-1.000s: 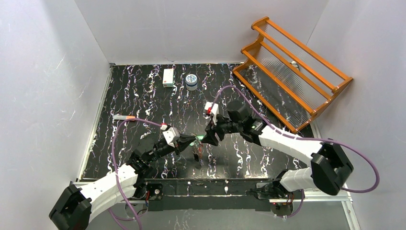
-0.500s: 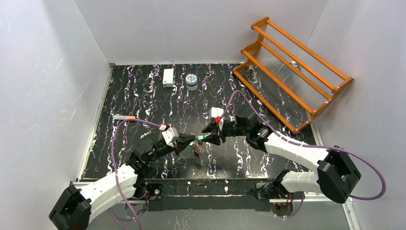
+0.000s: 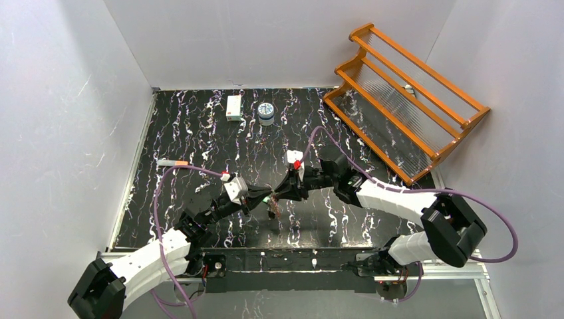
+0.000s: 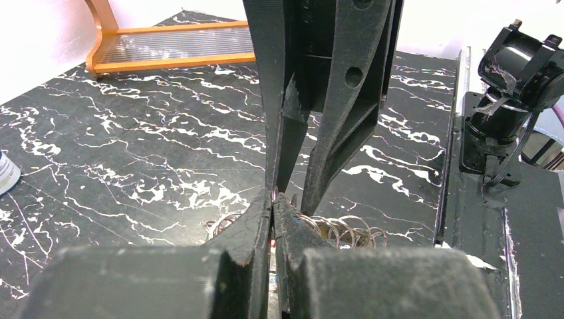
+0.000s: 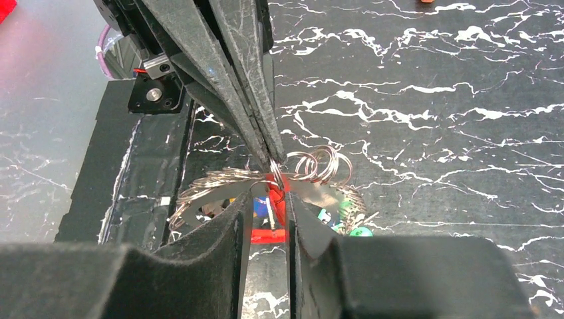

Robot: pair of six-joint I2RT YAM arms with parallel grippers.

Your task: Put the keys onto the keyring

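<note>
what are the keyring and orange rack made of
The keyring looks like thin bare metal wire: silvery coils with bright glints. The orange rack looks like varnished wood, with glossy rails; its ribbed clear panels may be plastic or glass.

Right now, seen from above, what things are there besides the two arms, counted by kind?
Orange wooden rack: 1
Small white box: 1
Round blue-and-white tin: 1
Grey-and-orange stick: 1
Bunch of keys on silver rings: 1
Total: 5
</note>
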